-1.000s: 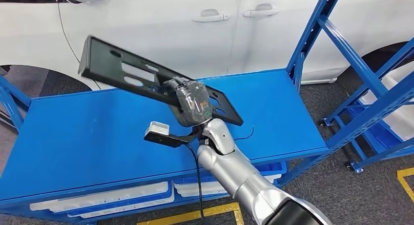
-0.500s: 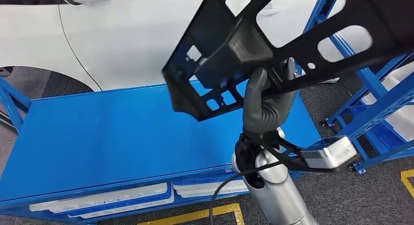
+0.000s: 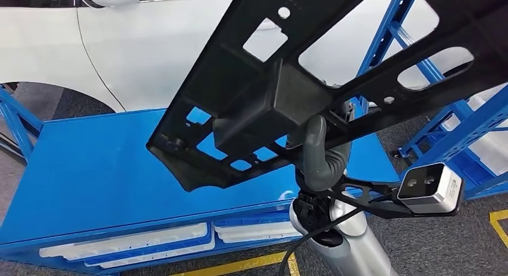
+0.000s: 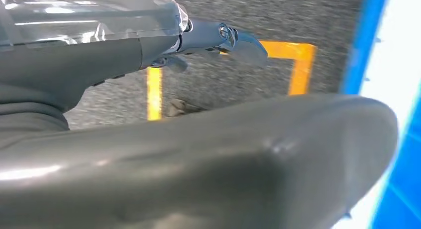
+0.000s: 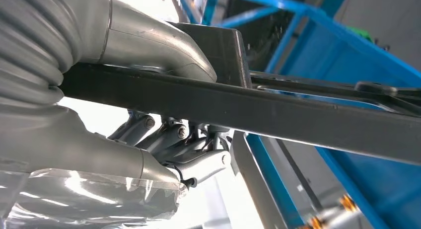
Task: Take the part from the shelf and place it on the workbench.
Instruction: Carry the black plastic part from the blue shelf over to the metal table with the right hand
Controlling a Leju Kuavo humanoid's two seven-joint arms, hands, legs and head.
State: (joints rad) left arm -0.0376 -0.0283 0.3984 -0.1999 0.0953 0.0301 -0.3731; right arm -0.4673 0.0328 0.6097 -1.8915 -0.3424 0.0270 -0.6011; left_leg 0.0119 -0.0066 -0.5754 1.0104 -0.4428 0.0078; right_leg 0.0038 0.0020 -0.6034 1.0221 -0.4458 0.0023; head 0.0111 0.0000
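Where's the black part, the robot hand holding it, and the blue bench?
black part (image 3: pixel 272 105), head view, its boxy middle
right robot hand (image 3: pixel 323 153), head view, grey thumb
blue bench (image 3: pixel 90 174), head view, bare top

part (image 3: pixel 263 102) above workbench (image 3: pixel 108 168) | car (image 3: pixel 150 42) behind workbench | shelf (image 3: pixel 461 120) right

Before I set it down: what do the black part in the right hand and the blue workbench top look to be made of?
Black part: probably moulded plastic, matte; it has cut-out windows, ribs and a boxy boss. Painted metal is not ruled out. Right hand grips it from below. Workbench top: likely sheet metal, smooth blue paint with a soft sheen.
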